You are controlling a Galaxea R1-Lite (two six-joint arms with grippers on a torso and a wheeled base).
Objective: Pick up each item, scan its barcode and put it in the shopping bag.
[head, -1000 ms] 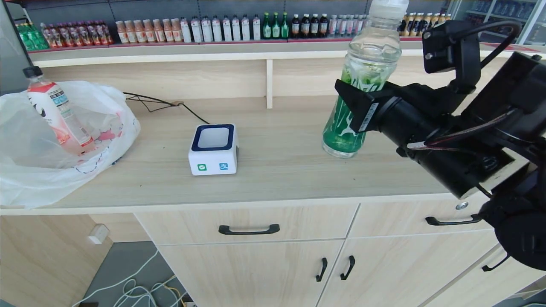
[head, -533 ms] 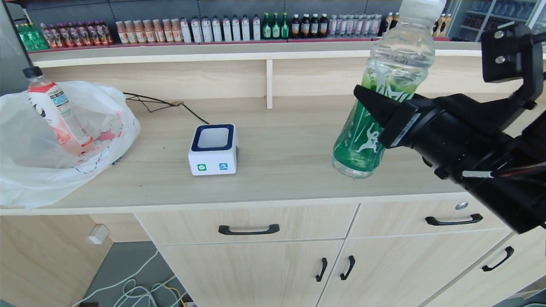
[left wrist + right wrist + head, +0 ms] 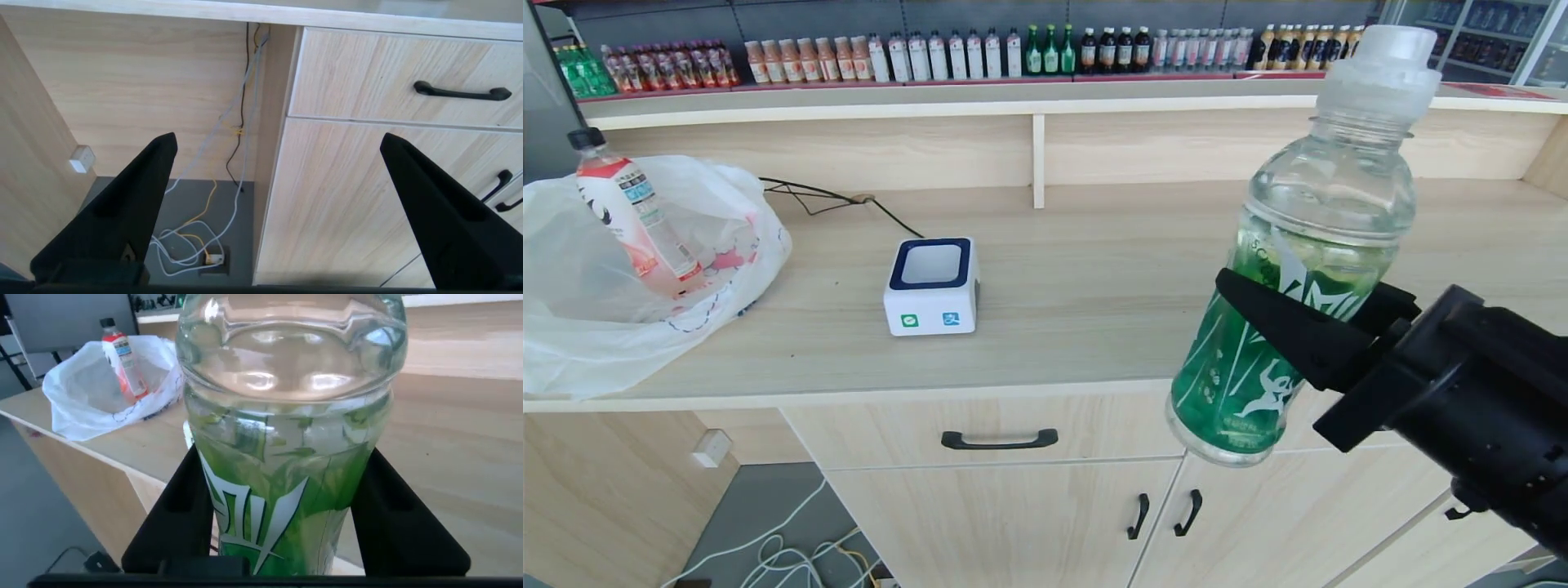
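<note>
Lifted from the right part of the counter, where its base hung just above the wood a second ago, the green bottle (image 3: 1327, 188) has come nearer the camera and now hangs tilted before the counter's front edge, its cap leaning right. The right gripper (image 3: 1311, 298) is clamped on it at mid-height, one wedge-shaped black finger on each side of the glossy green label with white figures. Above the label the plastic is clear and ribbed, rounding into a shoulder and a pale, translucent cap. The right wrist view shows the same hold, the right gripper (image 3: 286, 514) closing on the label from both sides.

The left gripper (image 3: 278, 212) hangs low in front of the cabinet with its two black, tapering fingers spread wide and nothing between them.

Behind lie pale wood-grain drawers with slim black handles (image 3: 999, 439), then the flat wooden counter (image 3: 1078, 278). On it sits the scanner (image 3: 931, 286), a small white cube with a dark blue frame around its window. Farther left slumps the crinkled, translucent shopping bag (image 3: 572, 327), with a pink bottle (image 3: 629, 216) leaning inside it. At the back, a shelf holds a row of drink bottles (image 3: 931, 53)
</note>
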